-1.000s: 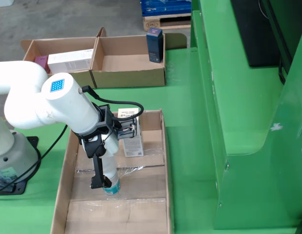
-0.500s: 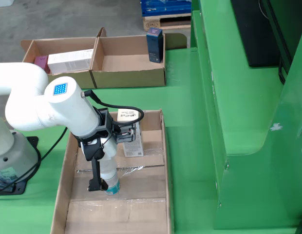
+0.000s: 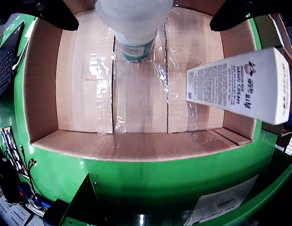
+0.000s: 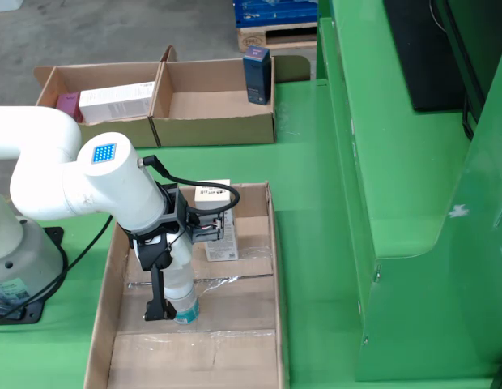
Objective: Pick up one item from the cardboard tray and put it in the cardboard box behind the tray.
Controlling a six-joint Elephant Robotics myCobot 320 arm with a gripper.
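Observation:
In the view that rides on the gripper, my gripper [image 3: 145, 20] is open around a clear plastic bottle [image 3: 134, 28] with a teal label, its black fingers [image 3: 56, 14] on either side. The bottle stands upright on the taped floor of the cardboard tray [image 3: 42, 84]. A white hand cream box [image 3: 240, 84] leans on the tray's right wall. From the side view, the gripper [image 4: 174, 300] is around the bottle [image 4: 184, 296] low in the tray [image 4: 263, 324], base on the floor. The hand cream box [image 4: 221, 241] lies beyond it. Behind the tray stands an open cardboard box [image 4: 214, 109].
A dark blue carton [image 4: 257, 74] stands at that box's back right corner. A second box [image 4: 48, 85] to its left holds a white carton [image 4: 115, 101]. A tall green machine frame [image 4: 413, 162] rises on the right. The arm's base [image 4: 16, 259] and cables sit left of the tray.

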